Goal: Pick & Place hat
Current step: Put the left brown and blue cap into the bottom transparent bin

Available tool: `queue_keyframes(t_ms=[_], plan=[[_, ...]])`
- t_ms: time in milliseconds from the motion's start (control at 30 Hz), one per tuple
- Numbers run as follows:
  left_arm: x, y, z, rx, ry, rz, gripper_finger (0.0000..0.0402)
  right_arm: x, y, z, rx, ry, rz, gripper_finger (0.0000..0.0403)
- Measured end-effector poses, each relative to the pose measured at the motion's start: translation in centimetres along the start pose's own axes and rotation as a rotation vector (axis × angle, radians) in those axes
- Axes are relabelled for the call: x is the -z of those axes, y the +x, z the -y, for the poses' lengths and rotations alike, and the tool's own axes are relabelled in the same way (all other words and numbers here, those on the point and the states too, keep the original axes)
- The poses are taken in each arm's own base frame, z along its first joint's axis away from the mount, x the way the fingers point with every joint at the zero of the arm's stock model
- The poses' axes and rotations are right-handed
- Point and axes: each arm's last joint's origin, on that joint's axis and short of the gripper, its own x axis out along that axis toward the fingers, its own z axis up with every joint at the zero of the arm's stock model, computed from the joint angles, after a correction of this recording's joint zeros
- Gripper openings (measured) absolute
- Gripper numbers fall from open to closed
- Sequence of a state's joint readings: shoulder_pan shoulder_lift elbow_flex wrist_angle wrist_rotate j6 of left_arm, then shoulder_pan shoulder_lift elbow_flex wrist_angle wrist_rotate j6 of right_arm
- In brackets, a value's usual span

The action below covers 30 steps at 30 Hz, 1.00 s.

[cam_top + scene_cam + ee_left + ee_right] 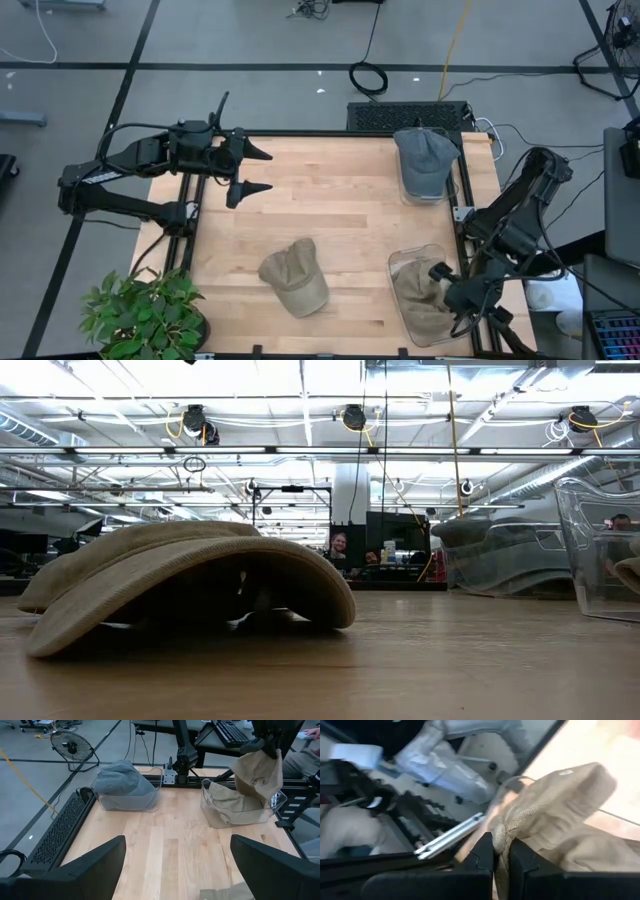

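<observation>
We see the right gripper [501, 851] clenched on a tan hat [555, 805], lowering it into the clear bin [400, 262] beneath; the left gripper [258, 170] waits released.

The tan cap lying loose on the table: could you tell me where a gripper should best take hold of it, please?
Probably the brim. The tan cap lies crown-up on the bare table; its stiff brim arches off the wood, leaving a gap for a finger. Come from above at that edge. The left gripper is open and free; the right gripper holds another cap.
</observation>
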<state>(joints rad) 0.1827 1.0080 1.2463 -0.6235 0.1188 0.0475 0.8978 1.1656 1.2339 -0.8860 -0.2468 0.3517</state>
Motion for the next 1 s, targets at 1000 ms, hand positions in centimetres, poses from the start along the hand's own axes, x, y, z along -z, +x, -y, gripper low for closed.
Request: queue_keyframes(t_ms=[1000], plan=[[0.0,0.0,0.0,0.0,0.0,0.0,0.0365,2.4,-1.2,4.3,0.355,0.413,0.097,0.0147]])
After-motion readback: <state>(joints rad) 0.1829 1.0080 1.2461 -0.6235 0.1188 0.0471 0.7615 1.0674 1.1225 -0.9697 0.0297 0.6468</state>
